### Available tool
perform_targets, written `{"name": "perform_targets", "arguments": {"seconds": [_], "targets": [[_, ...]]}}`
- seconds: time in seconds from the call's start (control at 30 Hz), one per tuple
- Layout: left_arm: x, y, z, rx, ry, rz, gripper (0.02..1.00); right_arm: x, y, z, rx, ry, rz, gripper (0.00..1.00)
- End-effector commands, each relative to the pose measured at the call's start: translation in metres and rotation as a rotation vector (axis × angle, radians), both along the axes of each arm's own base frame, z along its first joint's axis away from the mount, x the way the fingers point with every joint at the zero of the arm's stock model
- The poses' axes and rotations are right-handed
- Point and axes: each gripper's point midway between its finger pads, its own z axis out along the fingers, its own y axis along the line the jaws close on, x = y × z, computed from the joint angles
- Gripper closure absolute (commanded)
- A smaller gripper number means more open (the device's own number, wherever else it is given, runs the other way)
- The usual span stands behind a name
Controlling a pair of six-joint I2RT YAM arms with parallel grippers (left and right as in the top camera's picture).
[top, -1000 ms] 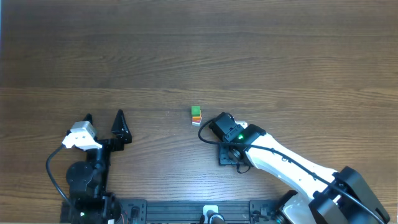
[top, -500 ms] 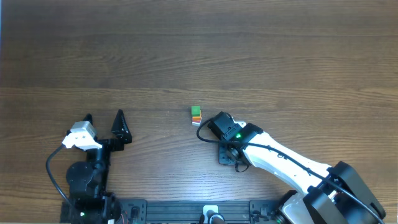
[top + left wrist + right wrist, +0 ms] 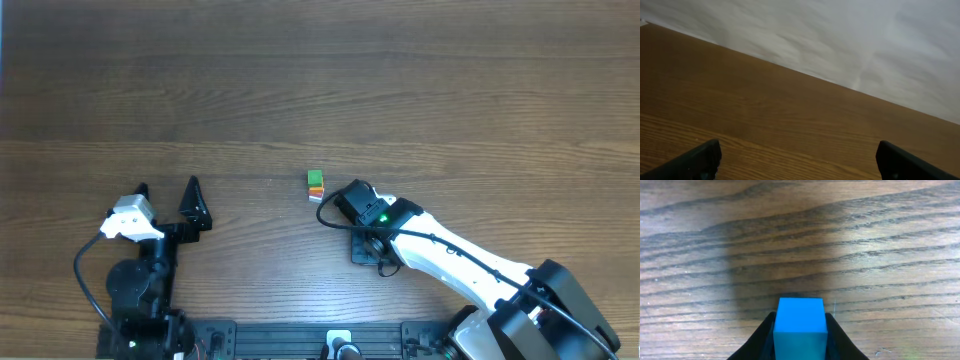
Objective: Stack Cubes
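A small stack of cubes, green on top, orange under it and a pale one at the bottom, stands at the table's middle. My right gripper sits just to the right of and nearer than that stack. In the right wrist view a blue cube sits clamped between the fingers of my right gripper, above bare wood. My left gripper rests near the left arm's base with its fingers spread wide and nothing between them.
The dark wooden table stretches wide and bare beyond the stack. Both arm bases stand on a black rail at the near edge. A pale wall lies past the table's far edge in the left wrist view.
The right arm's elbow has shifted slightly; its gripper and the blue cube stay in place. The left arm has not moved.
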Motion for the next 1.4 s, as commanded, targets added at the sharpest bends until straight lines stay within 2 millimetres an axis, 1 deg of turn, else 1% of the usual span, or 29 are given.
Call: {"name": "perform_targets", "arguments": {"seconds": [0.03,0.2,0.33,0.5,0.57,0.7,0.77,0.8,0.87,0.9,1.03,1.07,1.13,1.23,1.4], "targets": [[0.0,0.0,-0.001,0.014,0.0,-0.002,0.018,0.001,-0.004,-0.003,-0.014,-0.002,-0.021,0.836],[0.0,0.0,-0.001,0.014,0.0,-0.002,0.018,0.002,-0.001,-0.001,-0.003,-0.001,-0.024,0.847],[0.0,0.0,-0.001,0.014,0.0,-0.002,0.018,0.006,0.002,0.01,-0.008,0.0,-0.023,0.855],[0.0,0.0,-0.001,0.014,0.0,-0.002,0.02,0.025,0.012,0.047,-0.017,-0.035,-0.011,0.879],[0.0,0.0,-0.001,0.014,0.001,-0.002,0.018,0.036,0.02,0.069,-0.01,-0.066,-0.009,0.906],[0.0,0.0,-0.001,0.014,0.0,-0.002,0.018,0.058,0.039,0.115,0.009,-0.13,0.005,0.921],[0.0,0.0,-0.001,0.014,0.0,-0.002,0.018,0.068,0.048,0.134,0.007,-0.148,0.009,0.925],[0.0,0.0,-0.001,0.014,0.001,-0.002,0.018,0.076,0.055,0.145,0.001,-0.156,0.014,0.93],[0.0,0.0,-0.001,0.014,0.0,-0.002,0.018,0.086,0.064,0.156,-0.006,-0.157,0.018,0.936],[0.0,0.0,-0.001,0.014,0.0,-0.002,0.018,0.095,0.073,0.162,-0.013,-0.15,0.02,0.945],[0.0,0.0,-0.001,0.014,0.0,-0.002,0.02,0.11,0.089,0.164,-0.021,-0.126,0.022,0.958],[0.0,0.0,-0.001,0.014,0.0,-0.002,0.018,0.112,0.094,0.162,-0.02,-0.118,0.025,0.956],[0.0,0.0,-0.001,0.014,0.001,-0.002,0.02,0.117,0.107,0.152,-0.025,-0.096,0.037,0.961],[0.0,0.0,-0.001,0.014,0.0,-0.002,0.018,0.117,0.11,0.143,-0.03,-0.069,0.038,0.965],[0.0,0.0,-0.002,0.014,0.001,-0.002,0.018,0.117,0.112,0.133,-0.042,-0.05,0.037,0.967]]}}
